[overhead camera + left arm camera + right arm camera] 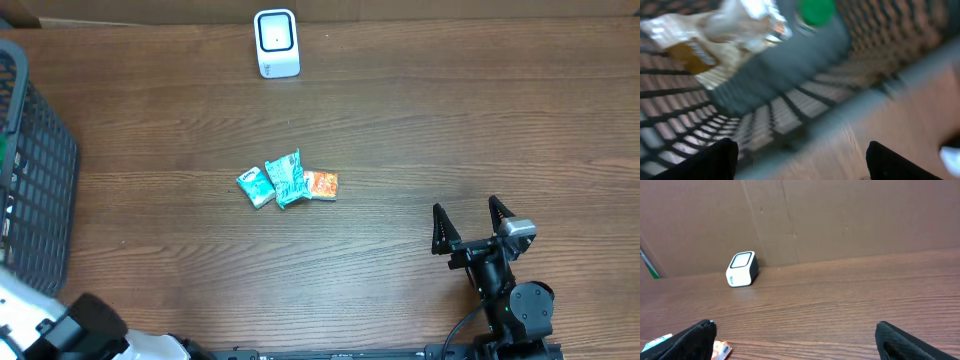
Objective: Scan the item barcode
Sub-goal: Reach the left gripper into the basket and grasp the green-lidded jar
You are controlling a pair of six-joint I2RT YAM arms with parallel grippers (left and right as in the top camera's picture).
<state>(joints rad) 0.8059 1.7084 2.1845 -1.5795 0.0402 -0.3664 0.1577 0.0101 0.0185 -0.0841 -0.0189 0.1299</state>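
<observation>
Right jaws are spread wide with nothing between them, over the near-right part of the table (420, 110). Fingertips (438, 214) point toward the far edge.

Left jaws are also released. The wrist view shows both dark fingers (705, 162) far apart with nothing in the gap. That view is blurred. It looks down at the dark mesh basket (40, 170) on the table's left edge, with the basket rim and a strip of wood beside it. Inside the basket are a crinkled pale wrapper (730, 30) and something green (816, 11); can't tell what either is.

Three small packets lie flat mid-table in a tight row: teal packet (256, 187), second teal packet (288, 178) and orange packet (321, 184). The middle one touches both neighbours. No jaws are near them.

The white scanner (277, 43) stands upright at the far edge by the cardboard wall (840, 220), well apart from the packets. From the right wrist view its window faces up and toward the camera.
</observation>
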